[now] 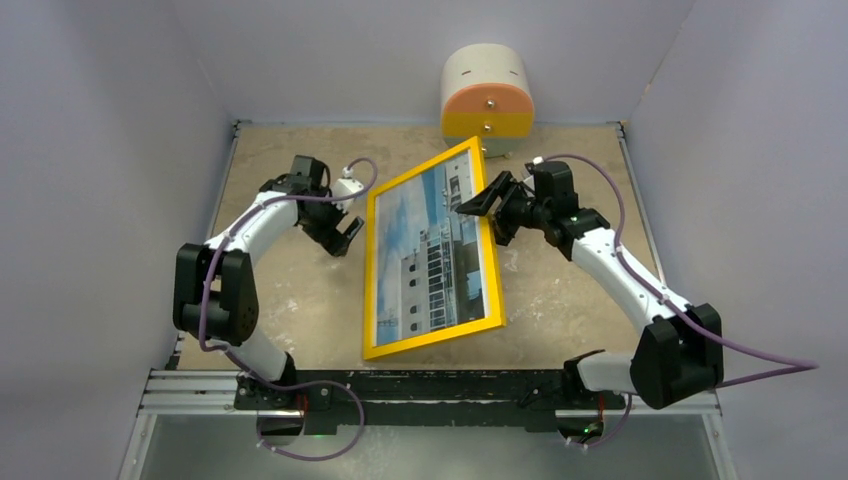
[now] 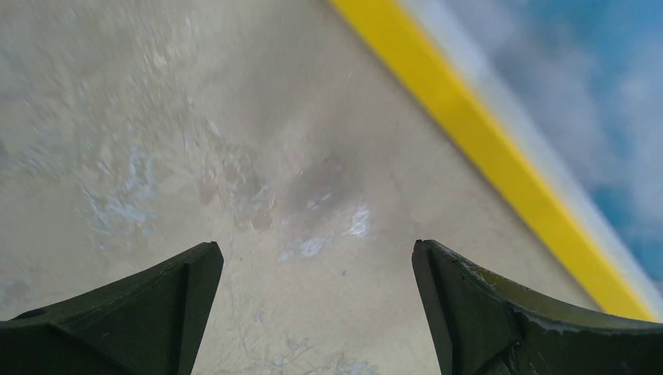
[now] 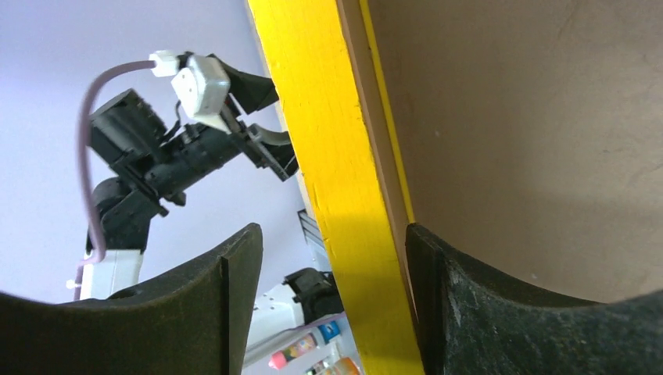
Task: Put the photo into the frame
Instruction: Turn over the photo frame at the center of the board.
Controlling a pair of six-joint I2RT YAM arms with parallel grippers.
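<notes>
Straddling the frame (image 1: pixel 432 338) at its right edge, right jaws stand spread; left jaws gape over table (image 1: pixel 300 292).

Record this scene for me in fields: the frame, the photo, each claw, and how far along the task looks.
frame: yellow front up, tilted with its right edge off the table, skewed
photo: building and sky, showing inside the frame
left claw: open, empty, over bare table beside the frame's left edge
right claw: open, fingers either side of the frame's right edge, not clamped
status: photo appears to be in the frame
</notes>
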